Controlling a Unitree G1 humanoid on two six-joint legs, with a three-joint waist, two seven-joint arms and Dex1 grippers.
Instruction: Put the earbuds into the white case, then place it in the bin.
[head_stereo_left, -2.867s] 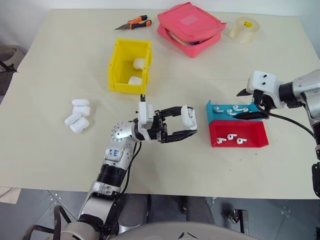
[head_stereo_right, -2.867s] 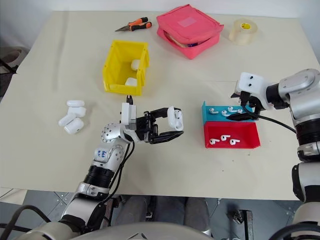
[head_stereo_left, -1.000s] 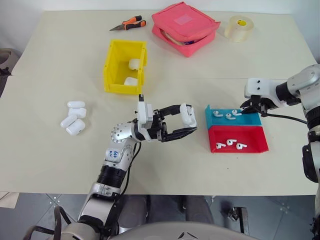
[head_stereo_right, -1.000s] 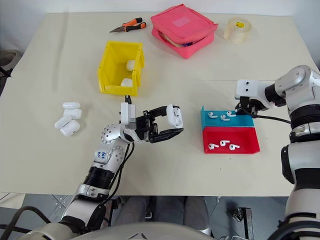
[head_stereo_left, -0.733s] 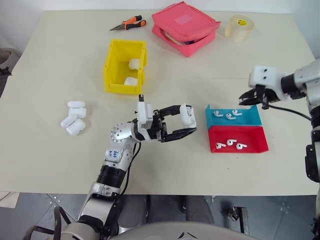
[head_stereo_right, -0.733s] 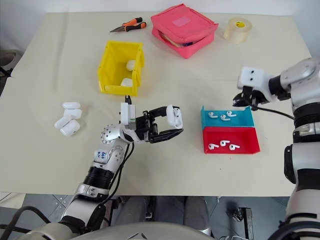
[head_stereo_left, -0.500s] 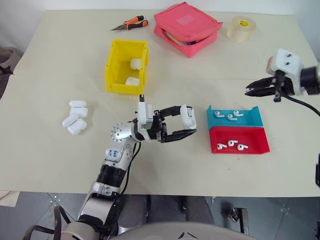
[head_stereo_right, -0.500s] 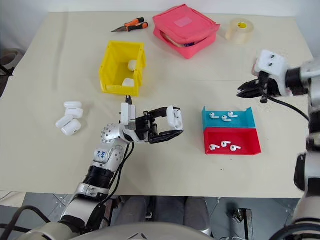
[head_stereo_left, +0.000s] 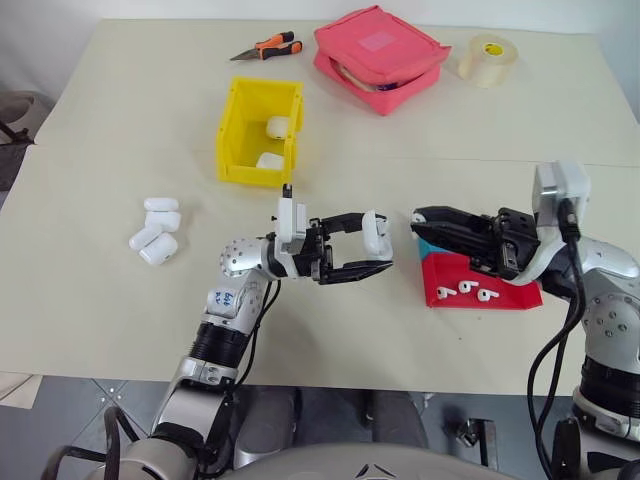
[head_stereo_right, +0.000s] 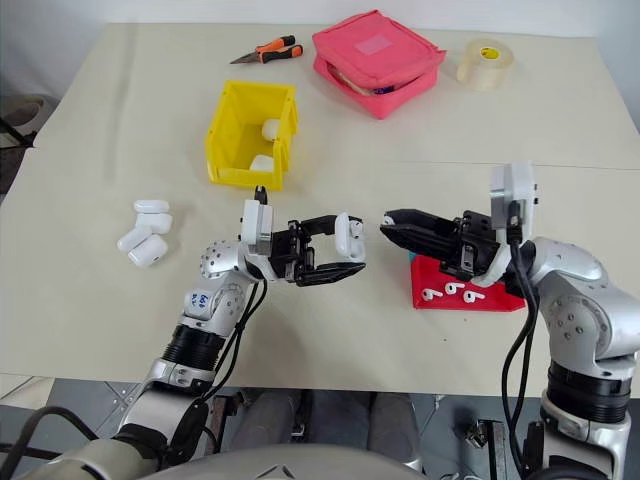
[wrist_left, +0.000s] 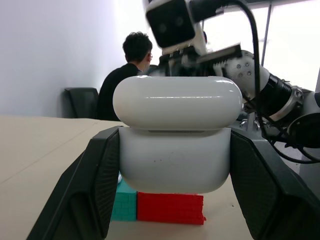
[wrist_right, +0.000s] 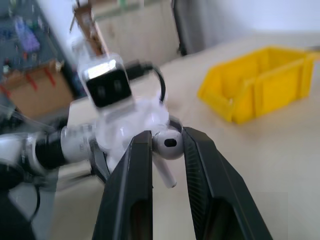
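Worktop (head_stereo_left: 120, 330): plain cream. Bin (head_stereo_left: 238, 140): bright yellow, two white cases inside. White case (head_stereo_left: 376, 232): glossy white, between black fingers of left claw (head_stereo_left: 372, 247). Earbud (wrist_right: 167, 143): glossy white with a small dark spot, between black fingers of right claw (wrist_right: 167, 147). Spare cases (head_stereo_left: 154, 231): white. Near tray (head_stereo_left: 485, 296): red; tray beyond it (wrist_left: 125, 203): teal-blue. Pouch (head_stereo_left: 380, 57): pink. Tape roll (head_stereo_left: 487, 58): pale yellowish, translucent. Pliers (head_stereo_left: 268, 46): orange and black handles.

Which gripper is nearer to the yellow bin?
Left. The left gripper, holding a white case, sits just in front of the yellow bin; the right gripper is farther to its right.
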